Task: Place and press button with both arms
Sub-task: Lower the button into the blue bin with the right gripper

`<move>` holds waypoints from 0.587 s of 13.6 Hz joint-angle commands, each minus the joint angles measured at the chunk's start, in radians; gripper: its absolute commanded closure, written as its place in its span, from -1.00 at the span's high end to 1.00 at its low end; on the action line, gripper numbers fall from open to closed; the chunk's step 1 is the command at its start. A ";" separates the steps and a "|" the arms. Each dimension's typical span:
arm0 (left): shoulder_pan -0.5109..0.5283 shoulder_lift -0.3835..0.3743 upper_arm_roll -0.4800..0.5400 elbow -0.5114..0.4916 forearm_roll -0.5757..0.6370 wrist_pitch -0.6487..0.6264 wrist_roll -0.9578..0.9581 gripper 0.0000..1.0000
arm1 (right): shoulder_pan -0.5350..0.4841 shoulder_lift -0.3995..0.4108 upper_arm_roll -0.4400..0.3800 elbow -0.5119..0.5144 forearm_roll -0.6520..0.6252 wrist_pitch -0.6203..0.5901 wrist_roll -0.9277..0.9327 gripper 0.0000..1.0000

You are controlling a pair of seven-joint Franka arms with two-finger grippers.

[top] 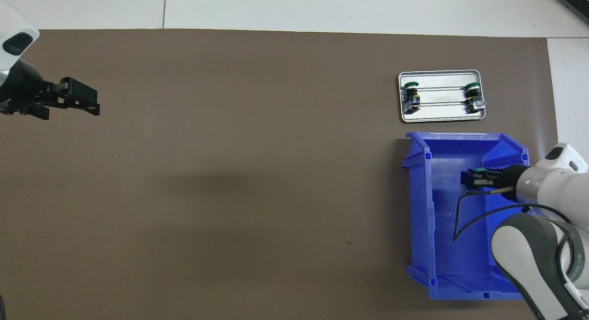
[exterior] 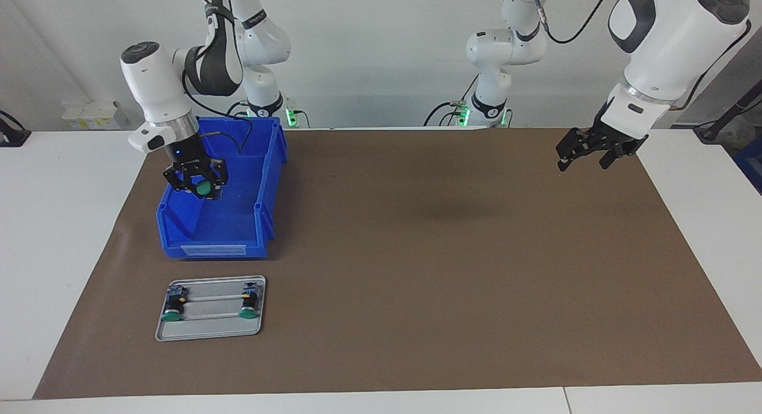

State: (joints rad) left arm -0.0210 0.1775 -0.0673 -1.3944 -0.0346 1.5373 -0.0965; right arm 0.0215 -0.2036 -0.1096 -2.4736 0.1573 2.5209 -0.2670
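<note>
A button (exterior: pixel 205 189) with a green cap is held between the fingertips of my right gripper (exterior: pixel 200 186), which is shut on it and hangs inside the blue bin (exterior: pixel 214 247). In the overhead view the same button (top: pixel 478 171) shows at the tip of the right gripper (top: pixel 473 178), over the bin's (top: pixel 418 205) floor. My left gripper (exterior: pixel 584 156) waits in the air over the brown mat at the left arm's end of the table, open and holding nothing; the overhead view also shows this left gripper (top: pixel 91 103).
A grey metal tray (exterior: pixel 211 336) lies farther from the robots than the bin and carries two green-capped buttons (exterior: pixel 172 311) (exterior: pixel 249 308). The overhead view shows the tray (top: pixel 439 119) too. A brown mat (exterior: pixel 417 253) covers most of the table.
</note>
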 commanded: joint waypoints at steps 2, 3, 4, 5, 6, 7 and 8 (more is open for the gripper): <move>0.000 -0.065 0.008 -0.103 -0.013 0.035 0.017 0.98 | 0.014 0.068 0.010 -0.047 0.041 0.133 -0.009 -1.00; 0.000 -0.070 0.008 -0.113 -0.013 0.035 0.015 0.98 | 0.018 0.072 0.010 -0.056 0.041 0.144 -0.008 -1.00; 0.000 -0.075 0.008 -0.118 -0.013 0.035 0.017 0.98 | 0.018 0.072 0.010 -0.064 0.041 0.144 -0.008 -1.00; 0.000 -0.078 0.008 -0.129 -0.013 0.035 0.017 0.98 | 0.018 0.072 0.010 -0.065 0.041 0.142 -0.008 -1.00; 0.000 -0.090 0.008 -0.141 -0.013 0.033 0.017 0.98 | 0.018 0.072 0.008 -0.068 0.041 0.142 -0.008 -1.00; 0.000 -0.099 0.009 -0.156 -0.013 0.035 0.017 0.98 | 0.018 0.072 0.008 -0.074 0.041 0.144 -0.008 -1.00; 0.000 -0.107 0.009 -0.169 -0.013 0.037 0.017 0.98 | 0.018 0.072 0.010 -0.077 0.041 0.144 -0.008 -0.99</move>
State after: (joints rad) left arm -0.0210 0.1258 -0.0671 -1.4878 -0.0346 1.5413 -0.0961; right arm 0.0450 -0.1140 -0.1082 -2.5263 0.1730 2.6471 -0.2667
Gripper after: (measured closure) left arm 0.004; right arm 0.674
